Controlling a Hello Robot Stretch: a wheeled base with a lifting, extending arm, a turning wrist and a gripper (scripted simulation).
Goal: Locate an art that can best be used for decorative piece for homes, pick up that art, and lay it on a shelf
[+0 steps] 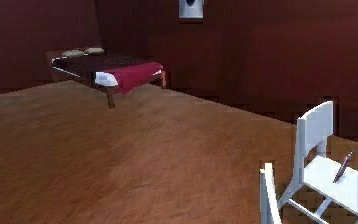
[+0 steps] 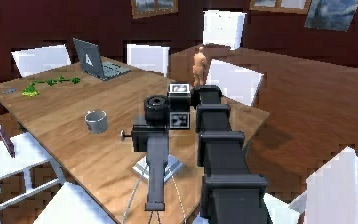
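First, forward view, bed: one, with a dark red cover, at the far wall.
Wall picture: one, high on the wall, to the right of the bed.
White chairs: two, at the lower right; a thin pen-like thing lies on one seat.
Arm side view, table: one, of wood.
Statuette: one small orange figure, upright near the table's far edge and well apart from the gripper. I judge this is the art to take.
Laptop: one.
Mug: one.
Green bits: a scatter; I cannot count them.
Chairs around the table: six that I can count.
Framed pictures: three.
Gripper: over the table. I cannot tell whether the fingers are wide or narrow, nor whether they hold anything.
Risk: the figure is tall and narrow, so a side touch may tip it off the edge, and the arm may sweep the mug.
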